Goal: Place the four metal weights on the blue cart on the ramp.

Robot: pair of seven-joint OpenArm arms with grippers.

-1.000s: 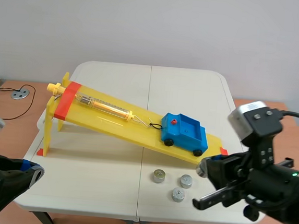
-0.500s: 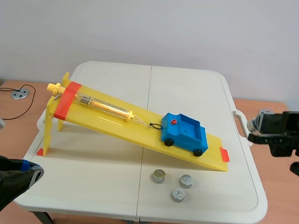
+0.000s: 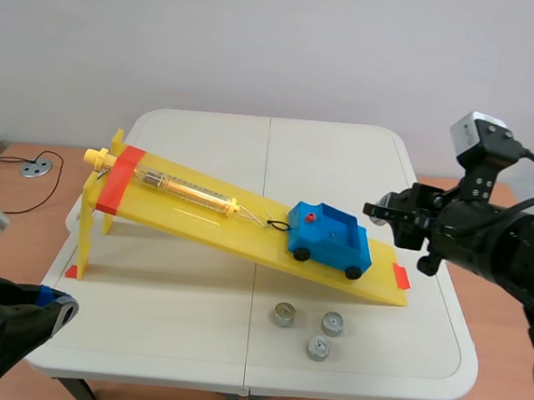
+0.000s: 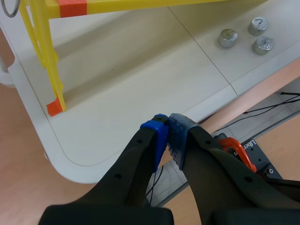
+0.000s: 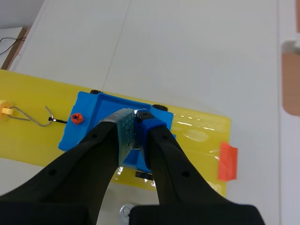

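The only lettering in view is in the left wrist view: white print on a black plate [image 4: 257,151] on the floor below the bench [image 4: 117,103] edge, just beside an orange clamp [image 4: 233,144]. It begins with "Lib"; the remaining letters are too blurred to make out. In the scene view, the clear spring scale [image 3: 188,190] lying on the yellow ramp [image 3: 245,234] carries fine graduation marks, but they are too small to read any number.
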